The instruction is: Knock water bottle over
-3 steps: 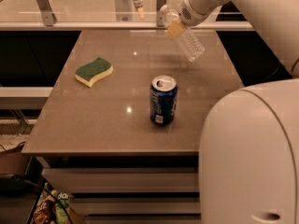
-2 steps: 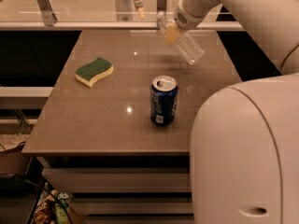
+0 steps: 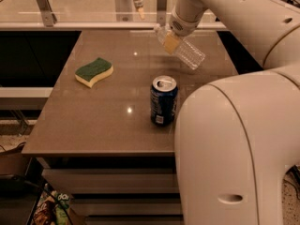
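The water bottle (image 3: 183, 52) is seen steeply tilted over the table's (image 3: 103, 121) far right, held near its cap end by the gripper (image 3: 172, 31). The bottle is still being lowered to the table; lowering it further and then releasing it is called for.

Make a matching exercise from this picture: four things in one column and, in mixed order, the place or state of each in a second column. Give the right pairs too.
Column one
1. water bottle
2. blue soda can
3. sponge
4. gripper

Column two
A. upright, top opened
B. green on top, yellow below
C. tilted, not upright
D. over the far side of the table, at the bottle's cap end

Pairs: 1-C, 2-A, 3-B, 4-D
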Controlling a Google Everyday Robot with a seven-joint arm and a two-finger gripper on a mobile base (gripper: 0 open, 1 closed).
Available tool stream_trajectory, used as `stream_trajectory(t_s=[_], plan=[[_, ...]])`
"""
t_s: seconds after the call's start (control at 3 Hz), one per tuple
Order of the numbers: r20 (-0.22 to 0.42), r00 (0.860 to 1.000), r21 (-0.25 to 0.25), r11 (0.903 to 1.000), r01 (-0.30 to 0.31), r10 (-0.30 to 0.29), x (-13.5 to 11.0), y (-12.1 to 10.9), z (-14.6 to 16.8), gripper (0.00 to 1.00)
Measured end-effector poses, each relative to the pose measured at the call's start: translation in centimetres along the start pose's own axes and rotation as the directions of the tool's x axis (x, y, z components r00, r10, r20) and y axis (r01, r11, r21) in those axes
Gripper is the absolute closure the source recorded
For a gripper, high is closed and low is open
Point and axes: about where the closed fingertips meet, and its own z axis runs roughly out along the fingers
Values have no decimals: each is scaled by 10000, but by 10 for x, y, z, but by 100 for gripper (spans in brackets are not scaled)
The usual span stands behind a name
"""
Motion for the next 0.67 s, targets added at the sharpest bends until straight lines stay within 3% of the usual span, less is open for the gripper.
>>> stream_trajectory(t_s=[0.67], plan=[[-958, 9887, -617, 9921, 1095, -1151, 1, 15, 17, 100]])
